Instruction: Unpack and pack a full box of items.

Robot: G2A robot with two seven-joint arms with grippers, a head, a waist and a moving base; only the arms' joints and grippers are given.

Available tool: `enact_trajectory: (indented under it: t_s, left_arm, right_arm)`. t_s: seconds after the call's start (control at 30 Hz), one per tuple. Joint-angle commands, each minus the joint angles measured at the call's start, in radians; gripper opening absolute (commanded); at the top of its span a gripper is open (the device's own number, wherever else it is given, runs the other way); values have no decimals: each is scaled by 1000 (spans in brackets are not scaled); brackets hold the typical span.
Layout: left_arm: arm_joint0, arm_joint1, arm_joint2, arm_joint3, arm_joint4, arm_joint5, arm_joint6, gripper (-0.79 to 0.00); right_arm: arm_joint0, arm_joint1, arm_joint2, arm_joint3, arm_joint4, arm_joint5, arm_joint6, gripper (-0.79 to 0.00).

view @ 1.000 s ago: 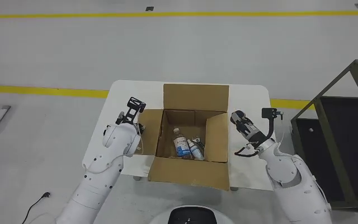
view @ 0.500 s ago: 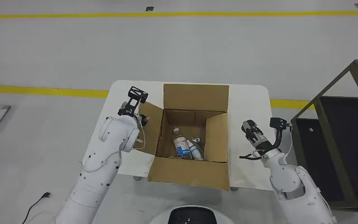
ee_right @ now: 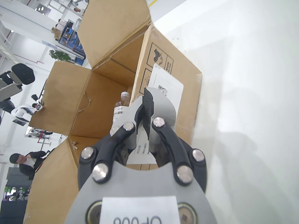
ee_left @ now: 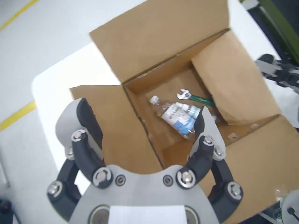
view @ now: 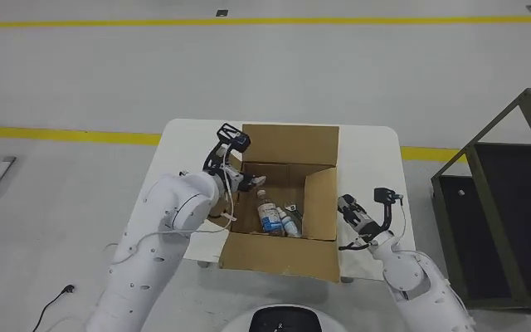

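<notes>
Grey-white shop floor (view: pixel 99 75), with yellow lines (view: pixel 75 134) along the top and across the middle left of the top view. A white table (view: pixel 365 145) sits mid-frame, and a dark green rack (view: pixel 489 158) is at the right edge.

The cardboard box (view: pixel 286 253) stands on the table at the centre of the frame, flaps open. On the box bottom:
- A clear bottle (view: pixel 267 212) lies flat, white cap toward the upper side of the frame, with a blue-and-white wrap.
- A small bottle (view: pixel 289 222) lies right against it on its right.
- A wrench (ee_left: pixel 195 97) with a green handle lies next to the bottles, close to the right inner wall.

The left gripper (view: pixel 249 178) hangs over the upper-left inside corner of the box, above the left flap's fold. Its jaws are spread wide with nothing between them.

The right gripper (view: pixel 347 207) is just right of centre, outside the box, close beside its right wall and low over the table. Its jaws are pressed together, pads meeting, nothing gripped.

A white label (ee_right: pixel 165 85) is stuck on that outer wall, on the right gripper's side.
</notes>
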Motion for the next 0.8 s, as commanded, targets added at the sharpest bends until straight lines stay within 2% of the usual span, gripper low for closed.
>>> enact_trajectory:
  t_s: [0.0, 0.27, 0.47, 0.6, 0.77]
  left_arm:
    - [-8, -4, 28, -1, -17, -6, 9, 0]
    - [-28, -23, 85, 72, -307, -77, -15, 0]
    - [-28, -23, 85, 72, -307, -77, -15, 0]
    - [-28, -23, 85, 72, -307, -77, -15, 0]
    - [-28, -23, 85, 72, -307, -77, -15, 0]
  right_arm:
    - [19, -4, -22, 19, 3, -21, 3, -785]
    - [74, -19, -86, 78, -3, -58, -12, -785]
    - [45, -14, -49, 36, -22, -52, -47, -785]
    - [9, -6, -12, -7, -42, -33, -20, -785]
    - [21, -11, -47, 8, -35, -36, 17, -785]
